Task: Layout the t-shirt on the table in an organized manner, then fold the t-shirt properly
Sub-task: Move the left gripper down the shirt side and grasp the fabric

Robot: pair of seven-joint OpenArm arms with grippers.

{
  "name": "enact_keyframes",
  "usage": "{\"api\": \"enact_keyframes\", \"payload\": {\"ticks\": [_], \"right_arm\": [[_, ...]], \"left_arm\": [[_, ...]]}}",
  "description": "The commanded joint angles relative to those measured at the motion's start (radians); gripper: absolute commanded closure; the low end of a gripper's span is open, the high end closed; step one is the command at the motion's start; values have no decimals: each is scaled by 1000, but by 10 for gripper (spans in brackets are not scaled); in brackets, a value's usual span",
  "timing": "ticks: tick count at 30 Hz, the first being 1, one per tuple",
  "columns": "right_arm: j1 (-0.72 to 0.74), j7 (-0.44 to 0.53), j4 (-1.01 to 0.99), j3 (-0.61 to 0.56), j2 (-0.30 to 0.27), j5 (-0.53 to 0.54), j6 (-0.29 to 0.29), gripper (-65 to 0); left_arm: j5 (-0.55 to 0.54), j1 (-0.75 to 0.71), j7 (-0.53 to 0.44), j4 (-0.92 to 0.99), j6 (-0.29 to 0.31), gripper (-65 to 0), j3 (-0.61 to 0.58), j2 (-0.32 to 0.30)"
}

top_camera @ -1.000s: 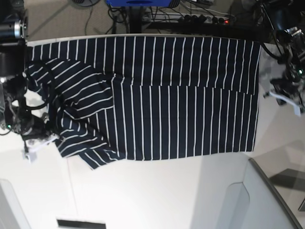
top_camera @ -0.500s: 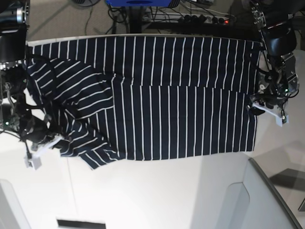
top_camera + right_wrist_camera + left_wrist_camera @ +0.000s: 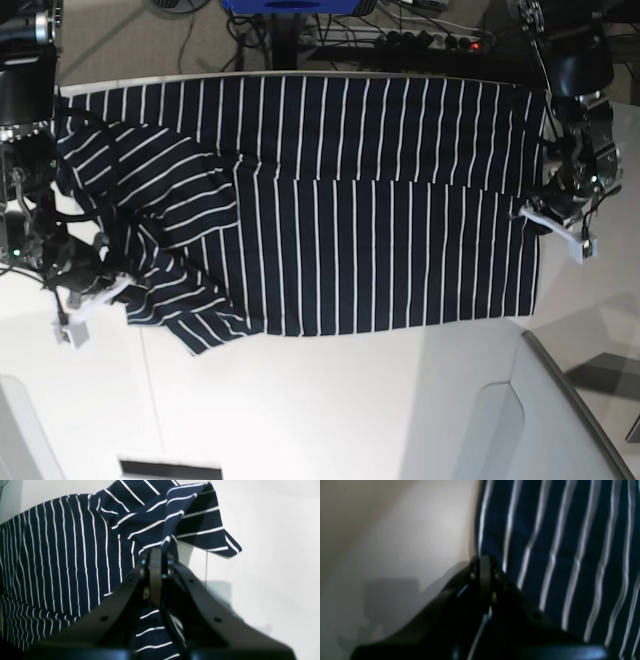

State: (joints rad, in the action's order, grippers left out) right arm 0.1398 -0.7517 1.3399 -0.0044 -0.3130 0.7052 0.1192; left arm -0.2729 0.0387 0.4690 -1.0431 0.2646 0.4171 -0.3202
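Base view, shirt: the dark navy short-sleeved t-shirt of soft fabric with thin white stripes (image 3: 330,200) lies spread across the far half of the large smooth white bench (image 3: 330,400), most of it flat, with a horizontal fold line across the middle.
Shirt, bunched end: at the picture's left side the cloth is rumpled, its stripes running slantwise, and a loose flap reaches toward the near edge.
Shirt, flat end: at the picture's right side the edge runs straight and lies smooth on the bench.
Right hand: the black right hand with white tips (image 3: 88,298) sits at the rumpled end; in the right wrist view its jaws are clenched on a pinch of striped cloth (image 3: 156,555), and a sleeve-like flap (image 3: 200,530) lies flat on the bench beyond it.
Left hand: the black left hand (image 3: 558,225) rests at the flat edge of the shirt; in the left wrist view, which is blurred, its jaws are pressed together (image 3: 483,565) right at the cloth's border, and whether any cloth is caught between them cannot be told.
Bench: bare white surface fills the near half, with a thin seam line (image 3: 148,400) running toward the near edge.
Beyond the bench: dark cables and a power strip (image 3: 430,40) lie on the floor behind the far edge.
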Motion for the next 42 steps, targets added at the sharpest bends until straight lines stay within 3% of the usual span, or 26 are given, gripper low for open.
{"api": "enact_keyframes", "payload": {"ticks": [1, 8, 14, 19, 23, 27, 30, 36, 40, 42], "right_arm": [[22, 18, 16, 5, -13, 14, 7, -2], [22, 18, 14, 2, -13, 12, 7, -2], [21, 18, 14, 2, -12, 12, 7, -2], [19, 18, 14, 2, -10, 12, 7, -2], [7, 18, 14, 2, -10, 12, 7, -2], [4, 18, 14, 2, -10, 12, 7, -2], [-2, 18, 14, 2, -10, 12, 7, -2], [-9, 18, 14, 7, -15, 12, 7, -2], [-9, 18, 14, 5, -33, 12, 7, -2], [-9, 18, 14, 7, -36, 12, 7, -2]], "left_arm": [[-2, -13, -17, -70, -3, 0, 6, -21], [-9, -199, -14, -349, -3, 0, 6, -20], [-4, -287, 99, -504, -3, 0, 13, 0], [-10, -257, 98, -443, -3, 0, 26, 3], [-12, -168, 98, -349, -3, 0, 113, 11], [-10, -46, 96, -207, -1, -339, 148, 16], [-10, 42, 96, -101, 0, -492, 142, 14], [-4, 172, 96, 100, 5, -517, 142, 13], [-2, 231, 93, 251, 100, -517, 136, -4], [-2, 247, 72, 300, 120, -517, 88, -7]]}}
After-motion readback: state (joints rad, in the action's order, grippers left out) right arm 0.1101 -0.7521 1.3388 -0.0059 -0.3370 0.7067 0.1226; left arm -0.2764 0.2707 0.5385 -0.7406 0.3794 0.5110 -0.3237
